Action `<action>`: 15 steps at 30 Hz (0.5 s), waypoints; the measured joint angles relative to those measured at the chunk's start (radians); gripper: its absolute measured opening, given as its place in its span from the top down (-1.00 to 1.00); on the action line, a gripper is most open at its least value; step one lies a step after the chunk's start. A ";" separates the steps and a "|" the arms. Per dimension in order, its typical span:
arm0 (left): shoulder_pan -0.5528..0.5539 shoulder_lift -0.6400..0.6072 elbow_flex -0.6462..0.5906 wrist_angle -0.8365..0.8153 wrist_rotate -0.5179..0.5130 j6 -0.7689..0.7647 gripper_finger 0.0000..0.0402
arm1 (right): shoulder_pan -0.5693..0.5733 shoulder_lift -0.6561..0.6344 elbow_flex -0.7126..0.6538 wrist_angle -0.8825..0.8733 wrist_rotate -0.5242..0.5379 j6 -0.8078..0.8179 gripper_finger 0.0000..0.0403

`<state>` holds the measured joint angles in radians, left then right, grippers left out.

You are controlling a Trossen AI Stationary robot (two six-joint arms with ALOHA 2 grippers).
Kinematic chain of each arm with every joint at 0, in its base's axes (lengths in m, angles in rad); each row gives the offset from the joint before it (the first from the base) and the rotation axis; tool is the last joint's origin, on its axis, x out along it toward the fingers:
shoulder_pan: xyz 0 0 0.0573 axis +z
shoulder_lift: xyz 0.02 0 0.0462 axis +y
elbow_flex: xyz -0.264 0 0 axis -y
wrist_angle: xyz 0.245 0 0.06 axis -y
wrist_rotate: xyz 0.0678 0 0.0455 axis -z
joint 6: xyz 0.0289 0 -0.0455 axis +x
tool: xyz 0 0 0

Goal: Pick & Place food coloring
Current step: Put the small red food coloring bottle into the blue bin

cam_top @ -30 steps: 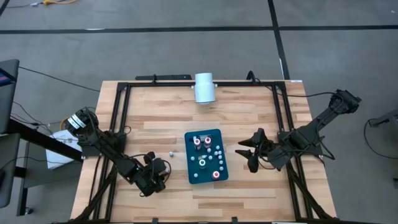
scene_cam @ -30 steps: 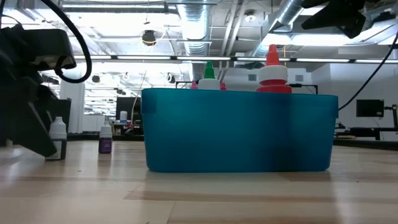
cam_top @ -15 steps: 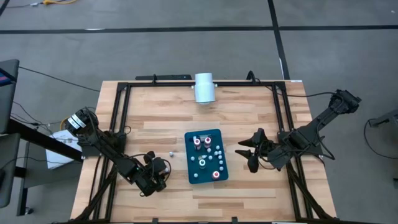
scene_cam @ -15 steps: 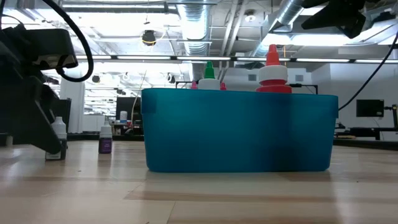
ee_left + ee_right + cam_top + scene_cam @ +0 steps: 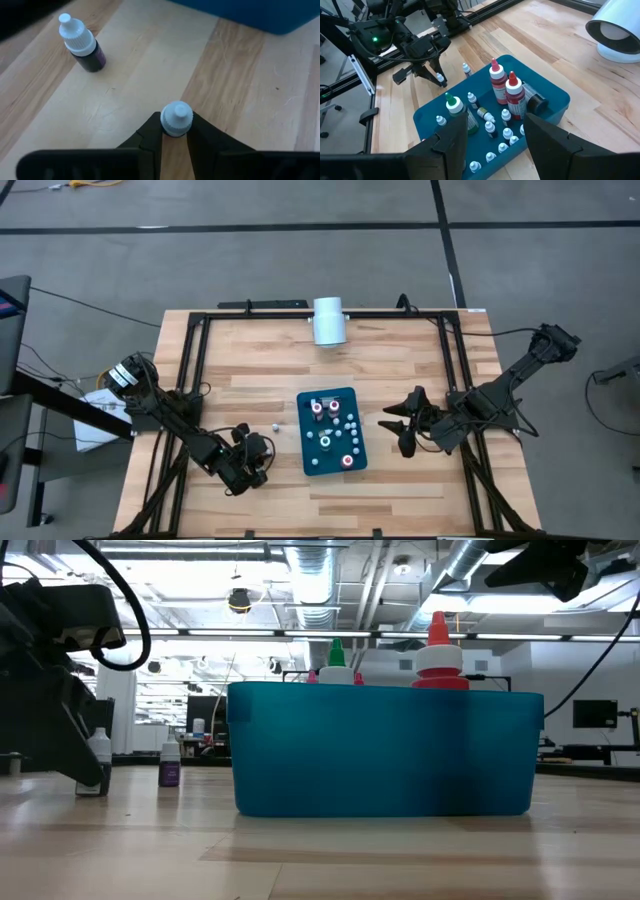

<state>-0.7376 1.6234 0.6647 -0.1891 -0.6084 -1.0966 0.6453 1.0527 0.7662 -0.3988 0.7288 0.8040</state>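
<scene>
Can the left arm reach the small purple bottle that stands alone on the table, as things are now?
Probably not at once. The left tool is shut on a white-capped bottle, so it is occupied. The purple bottle stands close by on bare wood with nothing between, so the way looks free once that bottle is set down.

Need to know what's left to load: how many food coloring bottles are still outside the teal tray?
2. One purple bottle stands free on the table left of the teal tray. The other, white-capped bottle is clamped in the left gripper nearby. Others may be hidden behind the arm.
</scene>
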 joint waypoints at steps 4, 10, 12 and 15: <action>0.000 0.000 0.000 0.002 0.010 -0.010 0.72 | 0.000 0.000 0.000 0.000 0.000 0.000 0.10; 0.000 -0.001 0.000 0.022 0.026 -0.029 0.72 | 0.000 0.000 0.000 0.000 0.000 -0.001 0.10; 0.000 -0.002 0.005 0.030 0.047 -0.030 0.73 | 0.000 0.000 0.000 0.000 0.000 -0.001 0.10; 0.000 -0.012 0.026 0.020 0.087 -0.030 0.73 | 0.000 0.000 0.000 0.000 0.000 -0.001 0.10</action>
<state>-0.7376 1.6117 0.6907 -0.1692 -0.5216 -1.1263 0.6453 1.0527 0.7662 -0.3988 0.7292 0.8028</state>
